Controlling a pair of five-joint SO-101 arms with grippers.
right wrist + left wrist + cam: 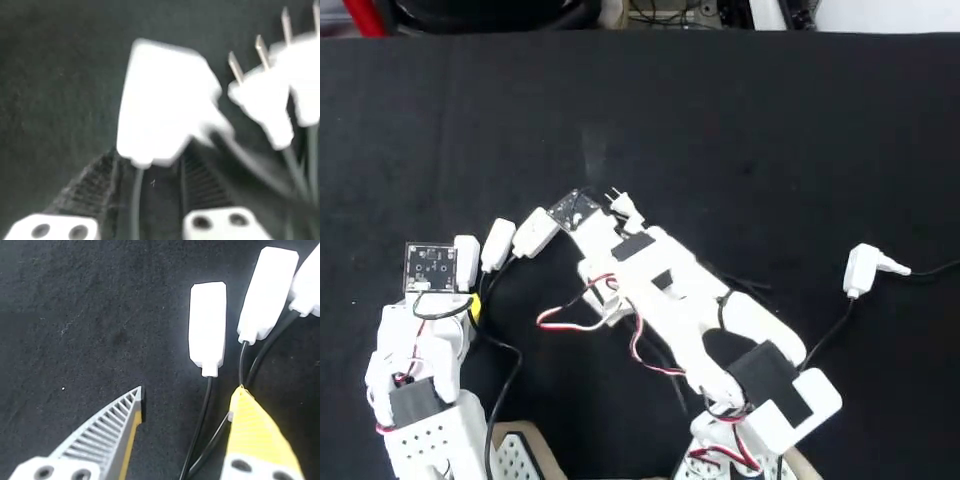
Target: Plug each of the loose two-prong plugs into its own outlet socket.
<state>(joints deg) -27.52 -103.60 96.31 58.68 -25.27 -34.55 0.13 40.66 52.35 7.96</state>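
Black counter (720, 120) with open left pincer (190, 390) near a white outlet socket (207, 325); right pincer (150, 167) gripping second socket (165, 100), two-prong plug (260, 100) just beside.

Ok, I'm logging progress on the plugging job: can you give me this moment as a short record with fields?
left gripper: open, holding nothing, low over the table
first socket, second socket: side by side ahead of it, no plug in either
right gripper: right up against a third socket; grip unclear
near plug: beside that socket, prongs bare, unplugged
second plug: just past it, prongs bare
far plug: off to the right in the high view, plugged into a socket
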